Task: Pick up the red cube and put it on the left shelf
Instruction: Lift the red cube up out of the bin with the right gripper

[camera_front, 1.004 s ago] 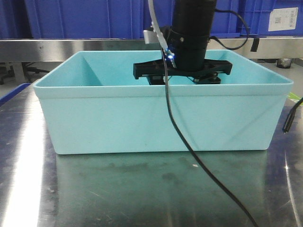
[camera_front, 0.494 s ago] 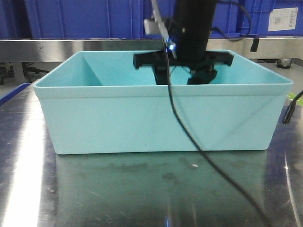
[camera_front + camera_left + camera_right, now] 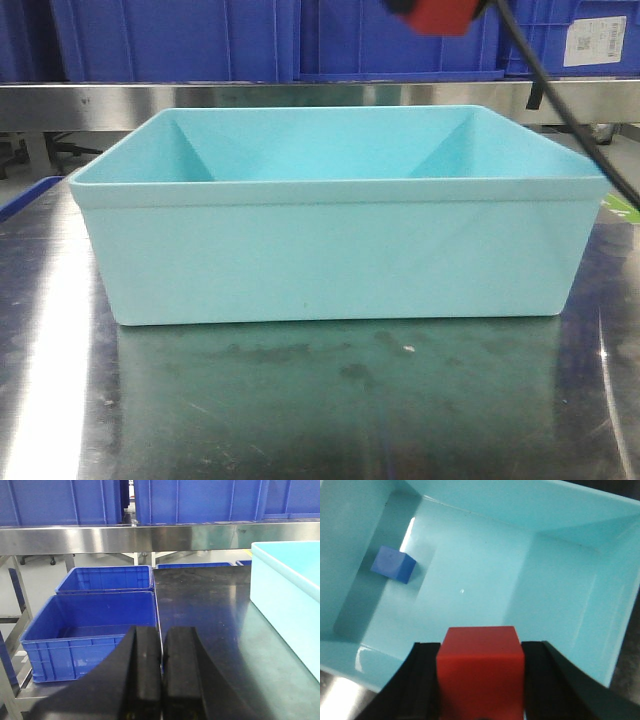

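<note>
The red cube (image 3: 480, 672) sits clamped between the two black fingers of my right gripper (image 3: 480, 680), held high above the turquoise tub (image 3: 560, 510). In the front view only the cube's underside (image 3: 437, 14) shows at the top edge, over the tub (image 3: 340, 250). My left gripper (image 3: 162, 675) is shut on nothing, its fingers pressed together above the steel tabletop (image 3: 210, 630). The left shelf's steel rail (image 3: 125, 535) runs across the background under blue crates (image 3: 195, 500).
A blue cube (image 3: 393, 564) lies on the tub floor near its left wall. Blue crates (image 3: 95, 625) stand low beside the table's left edge. A black cable (image 3: 570, 110) hangs down at the front view's right, across the tub's near right corner.
My right gripper has risen out of the tub with the red cube, climbing almost out of the front view. The tub has stayed in place.
</note>
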Controlling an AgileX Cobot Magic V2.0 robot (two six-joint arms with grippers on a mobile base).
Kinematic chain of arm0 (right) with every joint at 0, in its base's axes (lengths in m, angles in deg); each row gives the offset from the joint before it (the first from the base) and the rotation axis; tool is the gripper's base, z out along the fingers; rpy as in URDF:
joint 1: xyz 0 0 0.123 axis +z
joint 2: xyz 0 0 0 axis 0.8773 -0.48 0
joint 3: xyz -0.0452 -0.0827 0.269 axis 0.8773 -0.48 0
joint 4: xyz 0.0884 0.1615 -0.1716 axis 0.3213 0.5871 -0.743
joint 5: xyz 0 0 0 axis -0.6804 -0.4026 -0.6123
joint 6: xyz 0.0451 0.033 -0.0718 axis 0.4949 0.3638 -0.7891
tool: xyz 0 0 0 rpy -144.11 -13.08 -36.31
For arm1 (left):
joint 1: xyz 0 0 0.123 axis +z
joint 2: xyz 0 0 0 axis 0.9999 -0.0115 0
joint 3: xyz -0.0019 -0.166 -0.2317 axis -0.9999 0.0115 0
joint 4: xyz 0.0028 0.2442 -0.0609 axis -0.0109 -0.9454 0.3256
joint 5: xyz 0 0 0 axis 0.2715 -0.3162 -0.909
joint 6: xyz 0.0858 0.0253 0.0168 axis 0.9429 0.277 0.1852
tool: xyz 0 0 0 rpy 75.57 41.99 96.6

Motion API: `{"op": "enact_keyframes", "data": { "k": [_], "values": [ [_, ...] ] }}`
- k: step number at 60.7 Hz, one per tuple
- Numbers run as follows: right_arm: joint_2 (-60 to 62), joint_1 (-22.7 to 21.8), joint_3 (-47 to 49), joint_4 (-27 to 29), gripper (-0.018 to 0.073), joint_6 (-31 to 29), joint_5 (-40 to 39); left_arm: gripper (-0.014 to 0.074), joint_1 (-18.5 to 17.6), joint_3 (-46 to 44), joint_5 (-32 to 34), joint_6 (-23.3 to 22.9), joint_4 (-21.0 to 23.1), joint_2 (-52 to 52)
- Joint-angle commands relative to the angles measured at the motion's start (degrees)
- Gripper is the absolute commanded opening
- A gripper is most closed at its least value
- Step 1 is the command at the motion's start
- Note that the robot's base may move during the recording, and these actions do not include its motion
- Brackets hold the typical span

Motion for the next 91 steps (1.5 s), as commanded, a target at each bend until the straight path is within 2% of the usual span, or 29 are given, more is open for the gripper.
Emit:
{"op": "enact_keyframes", "data": {
  "k": [1,29,55,67,91],
  "values": [
    [8.31,-0.16,-3.64,-0.70,0.0226,-1.70,-4.01,0.0102,0.02,1.32,5.04,-0.05,0.29,0.94],
    [41.16,-0.16,-29.37,-0.70,0.0226,-1.72,-16.27,0.0102,0.02,1.32,5.04,-0.05,0.29,0.94],
    [66.94,-0.16,-44.76,-0.70,0.0226,-2.44,-18.79,0.0102,0.02,1.32,5.04,-0.05,0.29,0.94],
    [72.31,-0.16,-48.04,-0.70,0.0226,-2.69,-19.79,0.0102,0.02,1.32,5.04,-0.05,0.29,0.94],
    [72.68,-0.16,-48.05,-0.70,0.0226,-2.69,-19.60,0.0102,0.02,1.32,5.04,-0.05,0.29,0.94]
  ]
}}
